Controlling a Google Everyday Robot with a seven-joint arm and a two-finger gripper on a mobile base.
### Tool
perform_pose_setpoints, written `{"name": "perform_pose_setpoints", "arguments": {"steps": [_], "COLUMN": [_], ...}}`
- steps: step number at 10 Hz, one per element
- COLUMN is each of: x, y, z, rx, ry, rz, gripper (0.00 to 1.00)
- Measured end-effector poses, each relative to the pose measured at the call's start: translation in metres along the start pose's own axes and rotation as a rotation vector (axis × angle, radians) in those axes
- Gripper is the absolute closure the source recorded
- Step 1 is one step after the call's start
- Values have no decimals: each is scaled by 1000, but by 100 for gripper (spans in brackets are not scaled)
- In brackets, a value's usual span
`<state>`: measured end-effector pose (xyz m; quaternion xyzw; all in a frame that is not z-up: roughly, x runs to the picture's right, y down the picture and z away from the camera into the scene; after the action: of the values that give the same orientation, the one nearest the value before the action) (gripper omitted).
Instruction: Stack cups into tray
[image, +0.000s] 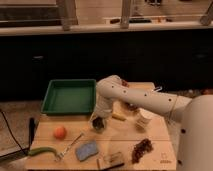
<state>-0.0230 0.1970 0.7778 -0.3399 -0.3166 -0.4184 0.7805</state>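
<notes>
The green tray (70, 96) sits at the back left of the wooden table. A small metal cup with a dark inside (98, 125) stands just in front of the tray's right corner. My gripper (98, 119) hangs straight down from the white arm, right at this cup. A whitish cup (145, 118) stands to the right, beside the arm's forearm. The tray holds nothing that I can see.
An orange ball (60, 132), a green vegetable (42, 151), a utensil (70, 145), a blue sponge (87, 150), a brown block (112, 161) and a dark reddish clump (142, 148) lie along the front. A yellow piece (118, 117) lies by the cup. A dark counter runs behind.
</notes>
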Motion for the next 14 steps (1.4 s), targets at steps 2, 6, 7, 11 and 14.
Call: {"name": "perform_pose_setpoints", "arguments": {"steps": [2, 6, 7, 11, 14], "x": [0, 4, 4, 5, 5], "y": [2, 2, 2, 1, 0], "z": [-1, 2, 2, 3, 2], "rx": [-2, -8, -8, -13, -13], "ry": [0, -14, -13, -14, -14], "rz": [2, -2, -3, -5, -7], "gripper": [92, 100, 100, 99, 72]}}
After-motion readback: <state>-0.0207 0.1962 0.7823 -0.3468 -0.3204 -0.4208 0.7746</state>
